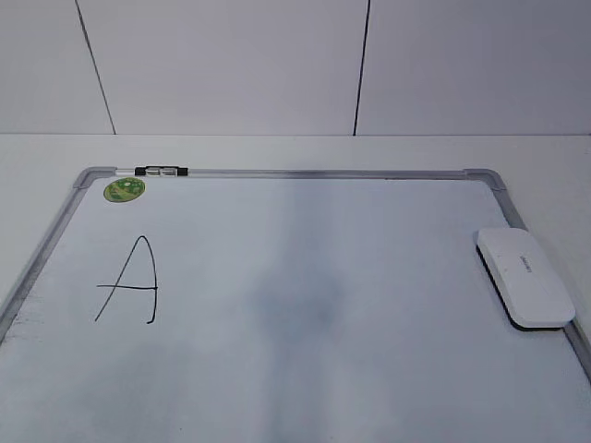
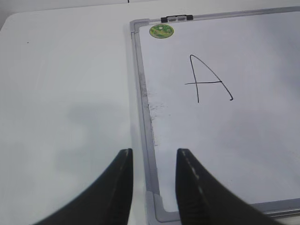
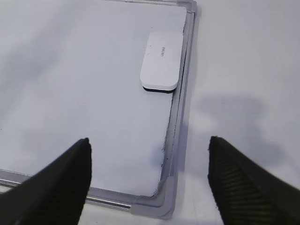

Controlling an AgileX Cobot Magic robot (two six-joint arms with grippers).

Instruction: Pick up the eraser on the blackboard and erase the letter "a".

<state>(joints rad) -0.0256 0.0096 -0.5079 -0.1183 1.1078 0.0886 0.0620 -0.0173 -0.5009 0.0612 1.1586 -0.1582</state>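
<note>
The white eraser [image 1: 524,275] lies flat on the blackboard [image 1: 323,369] by its right frame; it also shows in the right wrist view [image 3: 161,61]. A tall capital "A" [image 1: 132,281] in black marker is on the board's left part, also in the left wrist view [image 2: 208,80]. No lowercase "a" shows in any view. My left gripper [image 2: 154,151] is open and empty above the board's near left corner. My right gripper [image 3: 149,139] is wide open and empty above the near right corner, short of the eraser. Neither gripper shows in the exterior view.
A round green sticker [image 1: 124,189] sits in the board's far left corner, with a black and silver clip [image 1: 162,171] on the top frame beside it. The board [image 2: 253,140] lies on a white table [image 2: 61,93]. A panelled wall stands behind.
</note>
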